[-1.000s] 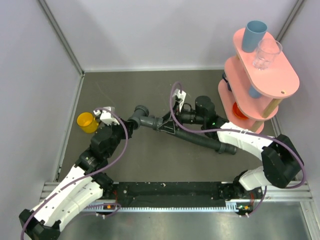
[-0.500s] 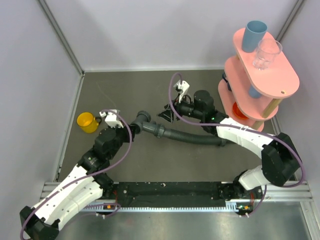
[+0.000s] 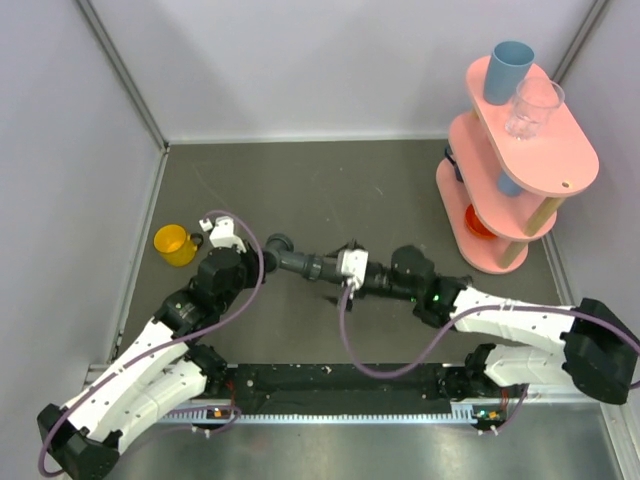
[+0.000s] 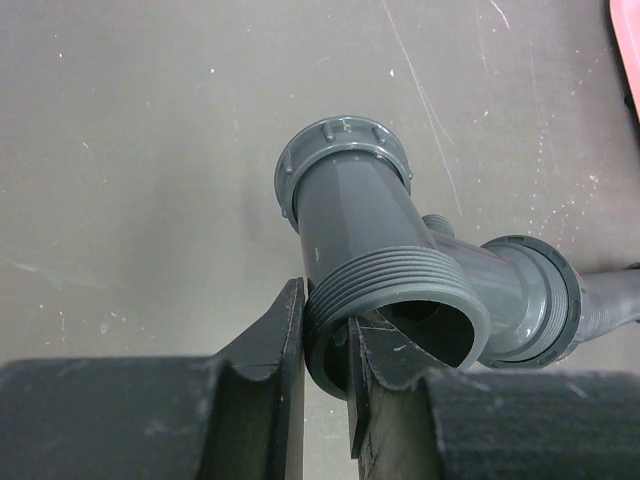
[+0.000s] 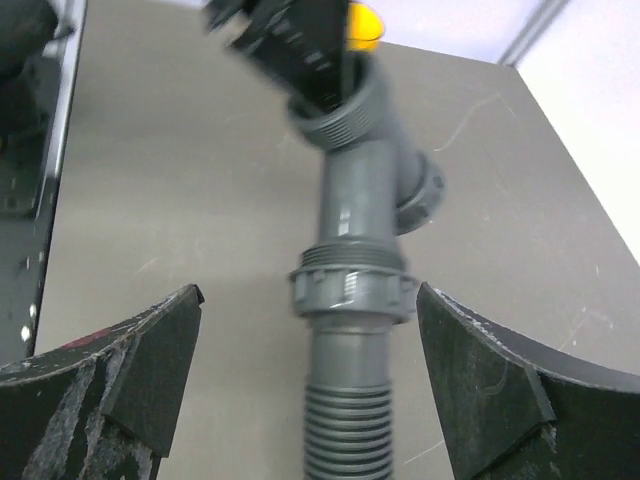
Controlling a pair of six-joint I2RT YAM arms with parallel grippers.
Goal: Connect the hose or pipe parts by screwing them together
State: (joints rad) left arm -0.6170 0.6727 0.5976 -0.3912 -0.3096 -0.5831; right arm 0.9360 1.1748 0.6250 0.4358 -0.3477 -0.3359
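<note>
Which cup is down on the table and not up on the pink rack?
The yellow cup. It sits on the table, while the blue cup and the clear glass stand on top of the pink rack.

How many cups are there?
5 for sure: a yellow mug on the table at left, and a blue cup and a clear glass on the pink rack's top shelf, with another blue cup and a red one on the shelves below. Lower shelves may hide more.

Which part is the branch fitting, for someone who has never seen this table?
On the dark table, look just right of the yellow cup. There the left gripper pinches the branch fitting: short, smooth, dark grey, forked, with a threaded mouth, unlike the ribbed hose running off it.
</note>
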